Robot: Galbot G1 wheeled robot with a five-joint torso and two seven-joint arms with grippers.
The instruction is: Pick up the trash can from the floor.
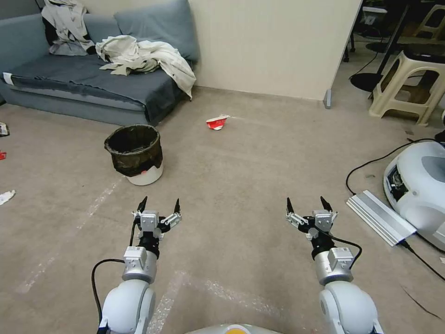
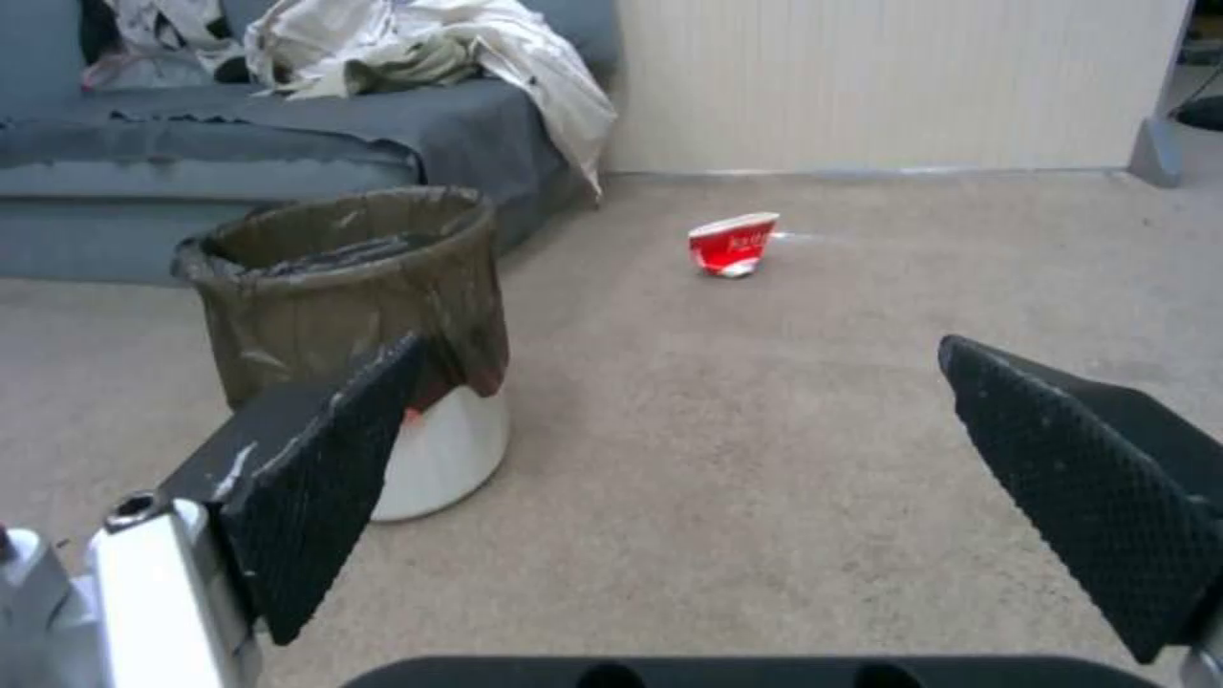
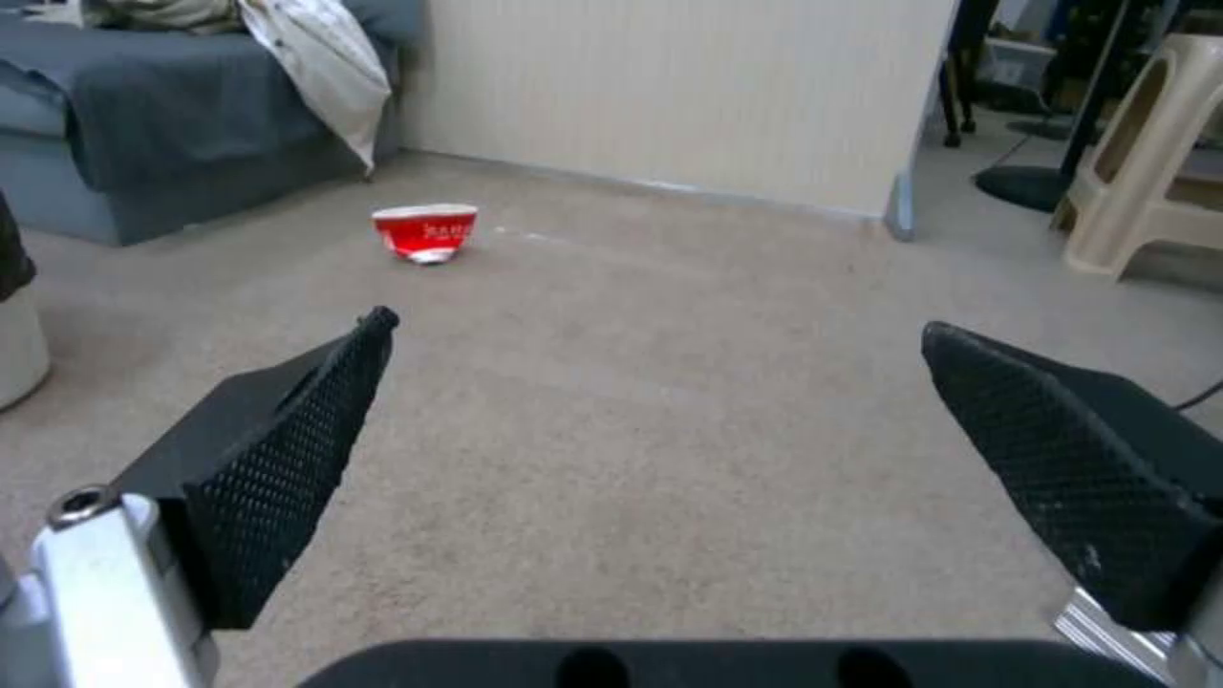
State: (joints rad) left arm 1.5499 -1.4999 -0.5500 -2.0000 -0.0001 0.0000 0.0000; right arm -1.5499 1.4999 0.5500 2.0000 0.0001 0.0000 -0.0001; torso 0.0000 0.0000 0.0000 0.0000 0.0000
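Black-padded fingers are held wide apart on the left gripper [image 1: 159,202] and on the right gripper [image 1: 306,202]; nothing is grasped by either, and both are raised over the floor [image 1: 232,185]. Farther ahead, near the left gripper, the trash can [image 1: 135,154] is seen upright. Beyond it, a crushed red cup [image 1: 217,122] is lying, and a grey sofa [image 1: 69,79] is placed behind.

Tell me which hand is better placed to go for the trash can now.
Left. The left hand is open and held out almost directly short of the trash can, which stands upright on the floor. The right hand, also open, is farther over, with bare floor ahead of it.
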